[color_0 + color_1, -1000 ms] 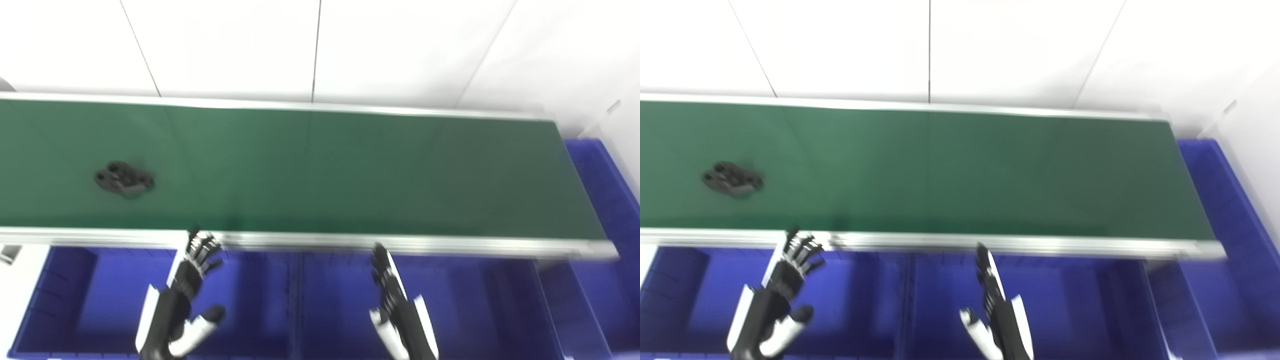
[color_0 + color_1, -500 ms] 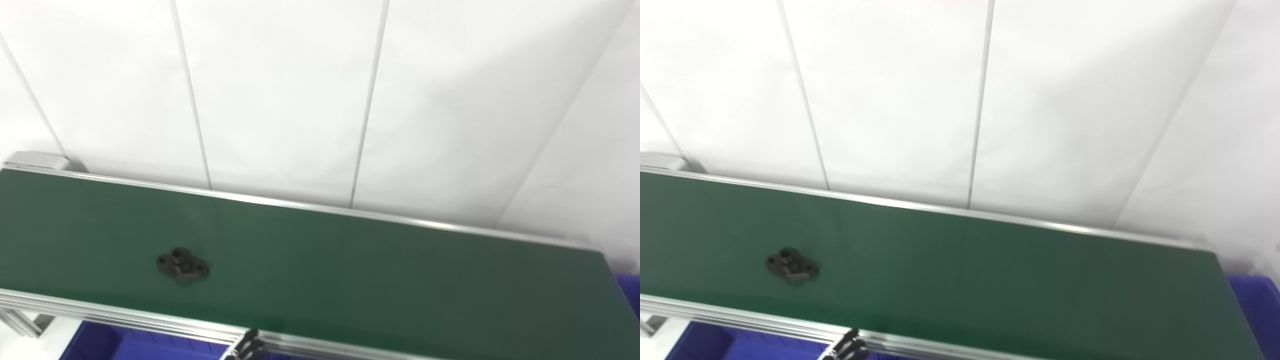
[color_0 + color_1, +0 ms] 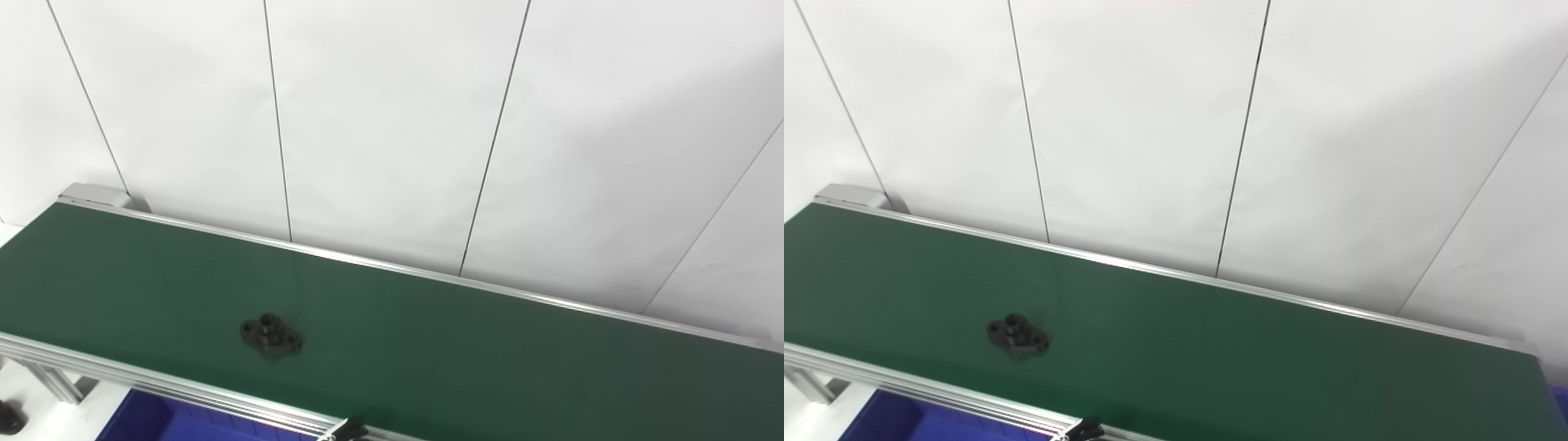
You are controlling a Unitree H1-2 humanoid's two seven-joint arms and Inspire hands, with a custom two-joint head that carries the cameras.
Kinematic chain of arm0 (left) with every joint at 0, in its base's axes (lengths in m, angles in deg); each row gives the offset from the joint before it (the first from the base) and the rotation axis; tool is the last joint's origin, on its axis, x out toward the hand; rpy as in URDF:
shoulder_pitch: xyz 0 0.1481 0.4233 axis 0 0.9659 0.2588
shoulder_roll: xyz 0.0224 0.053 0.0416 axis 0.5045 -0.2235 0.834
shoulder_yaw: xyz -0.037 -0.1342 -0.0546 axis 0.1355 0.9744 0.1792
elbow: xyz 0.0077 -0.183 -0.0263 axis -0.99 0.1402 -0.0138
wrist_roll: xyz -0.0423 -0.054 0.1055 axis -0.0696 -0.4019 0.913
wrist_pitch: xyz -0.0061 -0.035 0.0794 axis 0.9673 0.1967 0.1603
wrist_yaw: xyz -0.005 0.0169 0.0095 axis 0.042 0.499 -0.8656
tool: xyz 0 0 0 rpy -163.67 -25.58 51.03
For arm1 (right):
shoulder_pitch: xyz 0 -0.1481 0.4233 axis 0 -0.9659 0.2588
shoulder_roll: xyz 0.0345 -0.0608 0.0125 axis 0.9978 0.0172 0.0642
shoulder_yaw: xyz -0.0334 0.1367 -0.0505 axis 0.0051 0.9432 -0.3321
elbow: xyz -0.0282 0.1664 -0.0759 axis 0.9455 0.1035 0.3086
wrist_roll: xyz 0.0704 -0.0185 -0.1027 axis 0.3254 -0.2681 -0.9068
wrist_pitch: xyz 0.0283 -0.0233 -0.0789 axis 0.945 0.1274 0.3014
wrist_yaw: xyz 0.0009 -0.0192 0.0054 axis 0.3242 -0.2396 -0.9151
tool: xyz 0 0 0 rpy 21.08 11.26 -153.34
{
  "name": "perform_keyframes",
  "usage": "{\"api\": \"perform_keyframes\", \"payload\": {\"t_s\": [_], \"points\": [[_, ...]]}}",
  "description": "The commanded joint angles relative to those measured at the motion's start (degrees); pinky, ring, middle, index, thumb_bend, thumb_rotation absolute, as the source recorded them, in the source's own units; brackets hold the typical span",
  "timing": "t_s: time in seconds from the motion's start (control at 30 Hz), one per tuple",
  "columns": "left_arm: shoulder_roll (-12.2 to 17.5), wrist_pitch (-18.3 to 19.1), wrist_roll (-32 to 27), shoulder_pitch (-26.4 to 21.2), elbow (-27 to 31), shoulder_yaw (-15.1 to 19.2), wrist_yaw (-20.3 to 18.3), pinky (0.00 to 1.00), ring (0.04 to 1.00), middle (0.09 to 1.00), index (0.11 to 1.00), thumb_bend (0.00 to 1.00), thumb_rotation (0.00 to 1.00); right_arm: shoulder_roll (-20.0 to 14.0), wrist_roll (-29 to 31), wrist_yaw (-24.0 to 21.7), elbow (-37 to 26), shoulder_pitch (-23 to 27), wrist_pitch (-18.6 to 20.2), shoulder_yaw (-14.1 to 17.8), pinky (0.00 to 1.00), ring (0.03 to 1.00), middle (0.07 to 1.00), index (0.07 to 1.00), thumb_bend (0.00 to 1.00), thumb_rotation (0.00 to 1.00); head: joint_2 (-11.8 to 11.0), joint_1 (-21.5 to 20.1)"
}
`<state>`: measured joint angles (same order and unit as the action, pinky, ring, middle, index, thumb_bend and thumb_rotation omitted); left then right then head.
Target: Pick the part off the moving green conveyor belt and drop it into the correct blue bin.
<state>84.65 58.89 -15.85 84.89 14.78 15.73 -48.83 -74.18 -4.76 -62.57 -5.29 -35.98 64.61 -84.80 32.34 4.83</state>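
Nearest, at the bottom edge of the frame, only dark fingertips (image 3: 350,427) of the left hand (image 3: 343,433) poke up against the silver front rail (image 3: 159,384); so little shows that I cannot tell how far that hand is open, and nothing is seen in it. The right hand is out of view altogether. A corner of a blue bin (image 3: 153,419) sits at the lower left, below the rail.

Next comes the green conveyor belt (image 3: 459,343), running from the left edge down toward the lower right. On it, left of center and nearer the front rail than the back one, lies the part (image 3: 271,334): a black flange-like piece with a raised round boss in the middle and 2 ears, each with a hole. It looks rigid and, judging by its form, metal or hard plastic, so probably compact, somewhat weighty and not fragile. Its low, flat base offers little to pinch; the boss, or the narrow waist across the flange, seems the likeliest hold, and the smooth dark finish may be slippery. The belt surface looks matte and flat.

Farthest back, a silver rear rail (image 3: 380,264) meets a white paneled wall (image 3: 392,122) with thin dark seams.
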Motion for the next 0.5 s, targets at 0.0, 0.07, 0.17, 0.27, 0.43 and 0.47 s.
{"api": "perform_keyframes", "payload": {"t_s": [0.0,0.07,0.17,0.27,0.43,0.47], "points": [[-0.25,-2.20,0.37,0.38,2.66,-0.23,1.08,0.70,0.810,0.849,0.852,0.87,0.60,1.10,-1.31,0.81,-3.55,-1.60,-3.18,0.28,0.79,0.856,0.906,1.000,0.77,0.68,1.21,-0.80],[0.15,-2.20,0.19,0.57,3.33,-0.27,0.93,0.70,0.816,0.853,0.860,0.88,0.59,2.16,-1.51,0.88,-6.23,-2.35,-2.27,0.48,0.79,0.849,0.893,1.000,0.77,0.64,2.42,-1.91],[0.84,-2.18,-0.42,0.93,4.50,-0.26,0.37,0.73,0.835,0.872,0.890,0.88,0.56,4.48,-1.81,0.79,-12.13,-3.29,1.27,0.69,0.73,0.794,0.840,0.987,0.77,0.59,3.55,-2.99],[1.21,-2.17,-1.47,1.33,5.58,-0.14,-0.19,0.73,0.839,0.880,0.901,0.89,0.53,5.54,-3.55,-0.46,-17.14,-2.95,4.23,0.14,0.69,0.770,0.821,0.974,0.72,0.57,4.61,-3.68],[1.75,-2.12,-1.80,1.67,6.88,0.46,-0.60,0.73,0.836,0.879,0.906,0.90,0.53,4.67,-6.57,-3.34,-21.01,0.78,6.75,-0.31,0.66,0.742,0.817,0.953,0.70,0.49,5.68,-5.24],[1.89,-2.04,-2.11,1.72,7.32,0.58,-0.91,0.73,0.841,0.882,0.910,0.90,0.53,4.45,-7.66,-3.86,-21.78,2.35,7.85,-0.01,0.65,0.735,0.807,0.938,0.73,0.49,6.26,-6.62]]}}
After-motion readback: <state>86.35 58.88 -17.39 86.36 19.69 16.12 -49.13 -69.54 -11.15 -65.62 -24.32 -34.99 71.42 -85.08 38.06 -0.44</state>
